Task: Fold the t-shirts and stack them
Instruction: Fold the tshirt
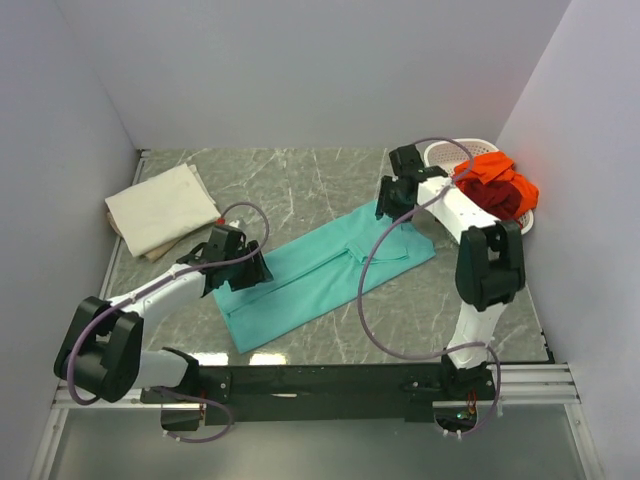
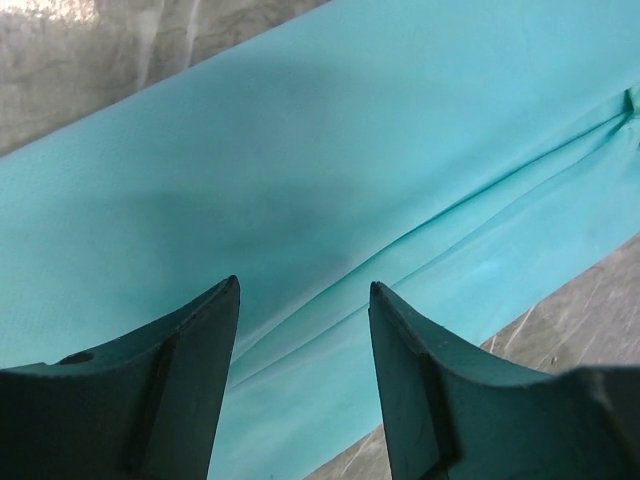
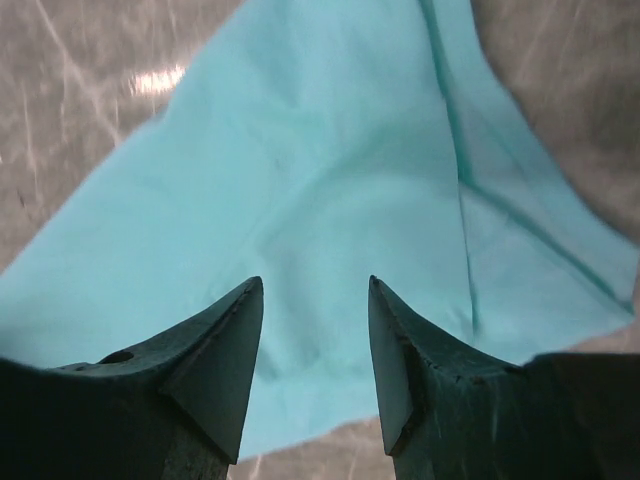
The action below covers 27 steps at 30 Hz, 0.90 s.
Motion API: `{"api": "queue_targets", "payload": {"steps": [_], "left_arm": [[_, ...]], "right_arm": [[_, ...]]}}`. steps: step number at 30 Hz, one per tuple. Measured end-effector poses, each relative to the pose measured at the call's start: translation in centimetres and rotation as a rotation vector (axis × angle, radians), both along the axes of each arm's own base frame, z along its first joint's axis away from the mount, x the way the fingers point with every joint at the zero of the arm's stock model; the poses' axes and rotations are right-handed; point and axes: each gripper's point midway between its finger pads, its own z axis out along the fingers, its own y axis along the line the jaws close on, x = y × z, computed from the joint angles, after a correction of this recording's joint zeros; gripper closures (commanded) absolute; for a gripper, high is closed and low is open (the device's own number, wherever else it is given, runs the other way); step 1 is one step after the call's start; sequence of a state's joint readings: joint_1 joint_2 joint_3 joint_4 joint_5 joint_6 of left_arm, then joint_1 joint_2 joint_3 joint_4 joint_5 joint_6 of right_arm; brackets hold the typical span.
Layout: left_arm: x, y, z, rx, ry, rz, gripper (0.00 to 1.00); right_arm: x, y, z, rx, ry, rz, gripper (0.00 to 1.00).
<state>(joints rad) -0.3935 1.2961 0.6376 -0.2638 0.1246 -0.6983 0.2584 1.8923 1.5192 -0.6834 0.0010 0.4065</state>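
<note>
A teal t-shirt [image 1: 320, 275] lies flat as a long folded strip running diagonally across the table's middle. My left gripper [image 1: 243, 268] hovers over its near-left end, jaws open, nothing between them; the cloth [image 2: 330, 170] fills the left wrist view under that gripper [image 2: 303, 290]. My right gripper [image 1: 392, 205] stands open over the strip's far-right end [image 3: 330, 180], and in its wrist view the gripper [image 3: 315, 285] is empty too. A folded cream t-shirt [image 1: 160, 208] rests at the back left. An orange t-shirt [image 1: 498, 183] with dark red cloth is heaped in the basket.
A white lattice basket [image 1: 448, 154] stands at the back right against the wall. Grey marble tabletop [image 1: 300, 175] shows around the shirts. White walls close in the left, back and right sides. Purple cables loop off both arms over the table.
</note>
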Motion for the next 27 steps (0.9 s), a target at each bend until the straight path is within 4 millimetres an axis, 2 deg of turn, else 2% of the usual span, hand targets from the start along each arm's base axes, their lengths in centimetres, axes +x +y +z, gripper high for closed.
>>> {"api": "queue_targets", "payload": {"steps": [3, 8, 12, 16, 20, 27], "left_arm": [[0.3, -0.3, -0.1, -0.008, -0.011, -0.012, 0.39], [0.2, -0.5, -1.0, -0.005, 0.003, -0.026, 0.4], [-0.7, -0.4, -2.3, 0.011, 0.029, -0.036, 0.4], [-0.6, -0.8, -2.3, -0.003, 0.008, -0.038, 0.4], [-1.3, -1.7, -2.2, -0.026, -0.009, -0.051, 0.4], [-4.0, -3.8, -2.1, -0.073, 0.015, -0.093, 0.41]], "right_arm": [[-2.6, 0.4, 0.0, 0.03, 0.018, 0.022, 0.46], [-6.5, 1.5, -4.0, 0.045, 0.138, 0.056, 0.48], [-8.0, 2.1, -6.5, 0.05, 0.218, 0.07, 0.49], [-7.9, 2.4, -7.3, 0.055, 0.24, 0.07, 0.5], [-6.7, 2.8, -7.3, 0.054, 0.244, 0.071, 0.5], [-2.4, 4.1, -7.2, 0.055, 0.231, 0.072, 0.51]]}}
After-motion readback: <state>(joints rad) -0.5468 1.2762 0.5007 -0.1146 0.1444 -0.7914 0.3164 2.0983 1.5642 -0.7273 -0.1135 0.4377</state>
